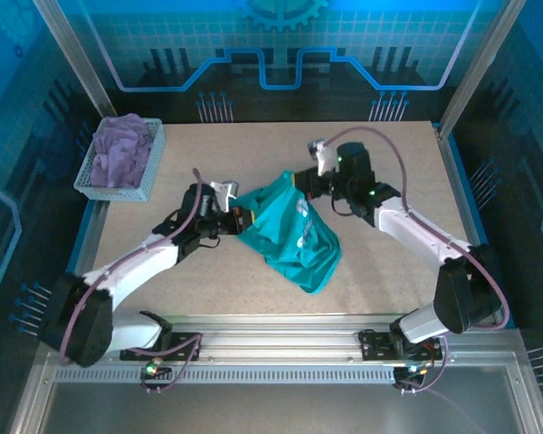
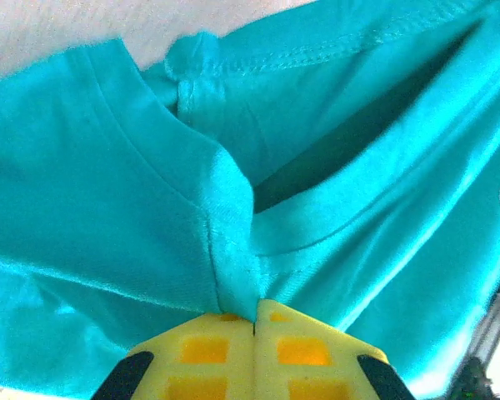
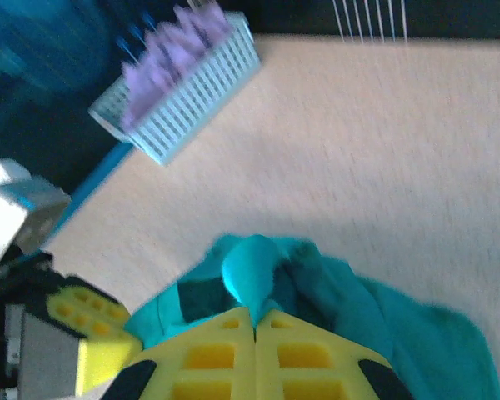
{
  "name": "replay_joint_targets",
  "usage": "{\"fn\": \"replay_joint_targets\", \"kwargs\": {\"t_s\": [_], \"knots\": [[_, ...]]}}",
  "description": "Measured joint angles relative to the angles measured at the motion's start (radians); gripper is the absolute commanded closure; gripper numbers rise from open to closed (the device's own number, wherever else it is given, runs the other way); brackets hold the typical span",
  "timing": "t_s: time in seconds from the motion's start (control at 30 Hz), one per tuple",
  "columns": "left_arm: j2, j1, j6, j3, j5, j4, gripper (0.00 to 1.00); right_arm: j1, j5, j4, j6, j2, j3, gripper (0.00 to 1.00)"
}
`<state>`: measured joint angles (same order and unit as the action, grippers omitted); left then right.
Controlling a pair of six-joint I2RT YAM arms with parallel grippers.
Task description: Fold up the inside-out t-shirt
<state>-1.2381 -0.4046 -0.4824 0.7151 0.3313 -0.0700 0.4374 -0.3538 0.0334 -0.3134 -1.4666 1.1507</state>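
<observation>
Against beige tabletop (image 1: pixel 389 181), teal t-shirt (image 1: pixel 290 244) shows white print (image 1: pixel 303 211), illegible.

A crumpled lavender-purple cloth garment (image 1: pixel 122 149) lies heaped in a small pale-blue plastic lattice basket (image 1: pixel 152 167), its folds rising a little above the rim. The basket sits at the far left corner of the beige speckled tabletop (image 1: pixel 253 149). Behind the table stands a blue printed wall panel (image 1: pixel 362 54) — a fine grid, bright outlined tracks and a gear motif at the top. Silver metal posts (image 1: pixel 68 59) slant up at both far corners, and a slotted silver rail (image 1: pixel 281 348) runs along the near edge.
</observation>
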Motion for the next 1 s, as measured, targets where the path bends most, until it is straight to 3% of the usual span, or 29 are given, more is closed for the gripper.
{"fn": "replay_joint_targets", "kwargs": {"t_s": [0.23,0.4,0.47,0.6,0.8,0.9,1.0], "knots": [[0.21,-0.074,-0.109,0.018,0.012,-0.175,1.0,0.0,-0.083,0.155,0.079,-0.02,0.372,0.99],[0.233,-0.137,-0.159,0.094,-0.054,-0.249,1.0,0.007,-0.09,0.296,0.115,-0.238,0.748,0.69],[0.236,-0.143,-0.18,0.096,-0.095,-0.258,1.0,0.006,-0.046,0.341,0.13,-0.316,0.816,0.58],[0.207,-0.143,-0.211,0.095,-0.172,-0.249,1.0,0.013,0.061,0.37,0.151,-0.241,0.499,0.48],[0.161,-0.143,-0.226,0.092,-0.227,-0.211,1.0,0.126,0.172,0.304,0.119,0.157,-0.113,0.44],[0.16,-0.143,-0.226,0.092,-0.235,-0.196,1.0,0.198,0.179,0.179,0.09,0.286,-0.287,0.43],[0.16,-0.143,-0.226,0.092,-0.238,-0.196,1.0,0.238,0.216,0.084,0.084,0.277,-0.35,0.43]]}}
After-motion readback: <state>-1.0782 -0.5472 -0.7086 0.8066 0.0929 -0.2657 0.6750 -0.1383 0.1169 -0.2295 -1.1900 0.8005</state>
